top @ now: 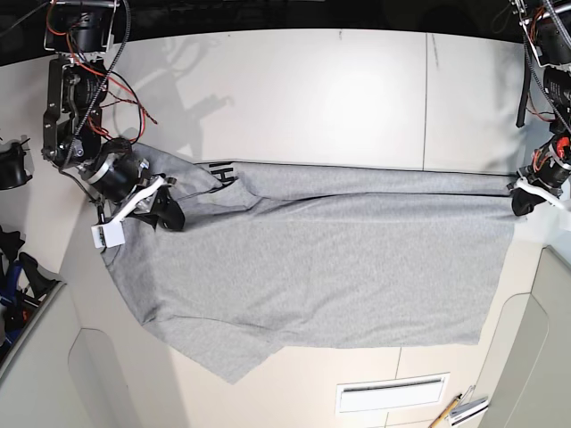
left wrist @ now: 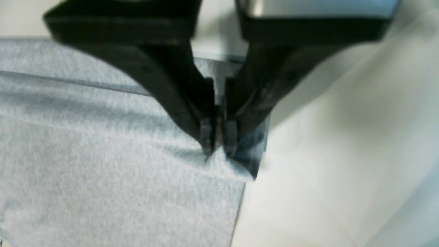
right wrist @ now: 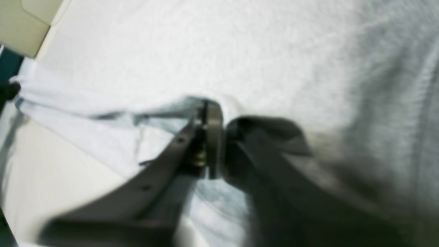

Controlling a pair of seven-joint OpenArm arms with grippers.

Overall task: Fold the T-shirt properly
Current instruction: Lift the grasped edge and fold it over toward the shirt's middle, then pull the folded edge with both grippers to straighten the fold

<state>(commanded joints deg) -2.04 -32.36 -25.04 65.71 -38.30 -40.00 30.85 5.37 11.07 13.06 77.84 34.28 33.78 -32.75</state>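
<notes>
The heather-grey T-shirt (top: 312,267) lies spread across the white table, plain side up, with a strip of black lettering (top: 222,171) showing at a folded-over edge near the back left. My left gripper (left wrist: 218,145) is shut on the T-shirt's corner at the right edge; in the base view it sits at the far right (top: 525,201). My right gripper (right wrist: 212,137) is shut on a bunched fold of the T-shirt (right wrist: 240,51); in the base view it is at the left edge of the cloth (top: 165,212).
The white table (top: 357,89) extends behind the shirt. A vent slot (top: 390,392) sits at the front edge with small tools (top: 459,410) beside it. Dark items (top: 11,165) stand off the table's left side.
</notes>
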